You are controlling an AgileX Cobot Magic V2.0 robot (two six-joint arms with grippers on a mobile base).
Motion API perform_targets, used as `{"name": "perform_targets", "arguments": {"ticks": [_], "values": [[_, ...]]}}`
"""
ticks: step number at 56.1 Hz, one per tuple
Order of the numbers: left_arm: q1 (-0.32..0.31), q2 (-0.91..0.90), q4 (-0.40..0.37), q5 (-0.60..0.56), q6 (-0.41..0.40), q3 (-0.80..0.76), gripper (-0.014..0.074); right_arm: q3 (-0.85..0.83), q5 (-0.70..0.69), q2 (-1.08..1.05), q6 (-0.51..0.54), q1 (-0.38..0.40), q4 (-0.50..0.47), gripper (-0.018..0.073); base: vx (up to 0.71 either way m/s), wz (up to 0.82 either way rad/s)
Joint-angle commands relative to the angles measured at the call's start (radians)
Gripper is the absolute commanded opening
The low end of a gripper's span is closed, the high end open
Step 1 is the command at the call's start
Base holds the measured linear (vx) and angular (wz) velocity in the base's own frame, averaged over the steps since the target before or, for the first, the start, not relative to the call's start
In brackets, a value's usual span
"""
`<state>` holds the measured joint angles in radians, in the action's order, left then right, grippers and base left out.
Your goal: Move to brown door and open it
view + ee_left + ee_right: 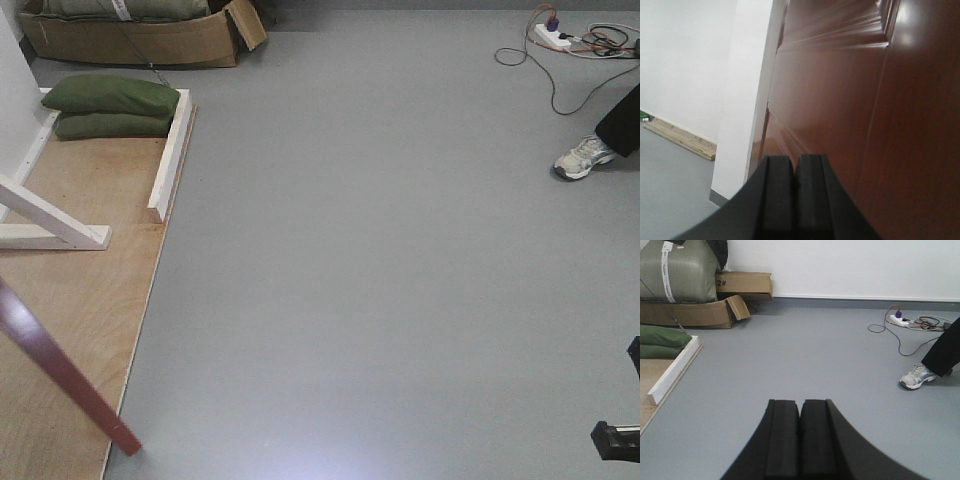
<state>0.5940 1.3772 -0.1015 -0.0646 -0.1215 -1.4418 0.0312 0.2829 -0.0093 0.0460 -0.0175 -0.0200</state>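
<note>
While the brown door (850, 100) is being presented immediately ahead and to the right of the left pincer (795, 167), its panelled face is standing upright; contact cannot be confirmed. The left arm is being judged the nearer. Both pincers are being shown fully closed, jaws together, nothing gripped. The right pincer (800, 407) is being pointed at open floor (815, 340), the door lying off to its left.

Soft, even light, with glare on the glossy brown door (850, 100).
</note>
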Motion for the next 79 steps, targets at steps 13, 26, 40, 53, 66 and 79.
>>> {"name": "perform_targets", "arguments": {"ticks": [13,26,40,53,66,79], "values": [[-0.135,-0.022,0.039,-0.077,0.002,-0.037,-0.0003,0.004,-0.082,-0.009,0.006,0.002,0.007,0.0,0.0,0.0],[-0.291,-0.005,0.039,-0.12,0.002,-0.037,-0.0003,0.004,-0.082,-0.009,0.006,0.002,0.007,0.0,0.0,0.0],[-0.422,-0.005,0.039,-0.121,0.002,-0.037,-0.0003,0.004,-0.082,-0.009,0.006,0.002,0.007,0.0,0.0,0.0],[-0.432,-0.005,0.039,-0.118,0.002,-0.037,-0.0003,0.004,-0.082,-0.009,0.006,0.002,0.007,0.0,0.0,0.0],[-0.432,-0.005,0.039,-0.118,0.002,-0.037,-0.0003,0.004,-0.082,-0.009,0.006,0.002,0.007,0.0,0.0,0.0],[-0.432,-0.005,0.039,-0.117,0.002,-0.037,-0.0003,0.004,-0.082,-0.009,0.006,0.002,0.007,0.0,0.0,0.0]]}}
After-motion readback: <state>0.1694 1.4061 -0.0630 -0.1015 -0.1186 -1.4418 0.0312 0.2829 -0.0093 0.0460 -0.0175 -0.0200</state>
